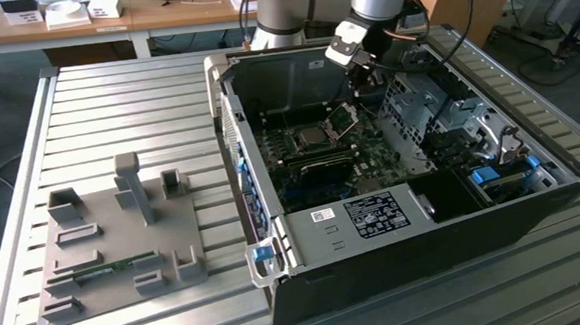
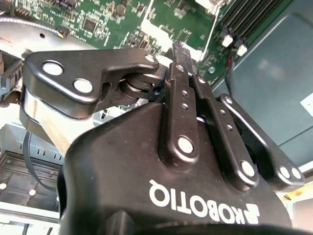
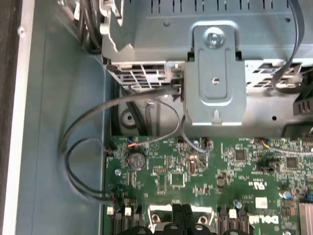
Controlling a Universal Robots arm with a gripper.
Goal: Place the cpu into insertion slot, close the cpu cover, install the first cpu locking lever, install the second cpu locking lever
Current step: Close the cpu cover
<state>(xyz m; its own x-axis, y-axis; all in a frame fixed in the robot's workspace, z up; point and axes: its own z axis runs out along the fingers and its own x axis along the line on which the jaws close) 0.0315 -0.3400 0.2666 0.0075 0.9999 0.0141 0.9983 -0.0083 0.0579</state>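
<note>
In the exterior view the cpu (image 1: pixel 314 136), a small silvery-grey square, lies flat in the socket on the green motherboard (image 1: pixel 371 153) inside the open computer case (image 1: pixel 408 238). The cpu cover (image 1: pixel 343 115), a thin metal frame, stands tilted up on its hinge at the socket's right side. My gripper (image 1: pixel 366 84) hangs just beyond the raised cover, near the case's back wall. The second wrist view shows my gripper (image 2: pixel 180 51) shut, its black fingers pressed together with nothing between them, above the motherboard (image 2: pixel 98 19). Its tips (image 3: pixel 181 215) also show over the motherboard (image 3: pixel 195 166) in the first wrist view.
A grey metal drive cage (image 1: pixel 439 106) fills the case on the exterior view's right. Black cables (image 3: pixel 88 147) loop beside a metal bracket (image 3: pixel 212 78). A grey fixture plate (image 1: pixel 122 243) holding a memory stick (image 1: pixel 104 269) lies on the ribbed table (image 1: pixel 113 113).
</note>
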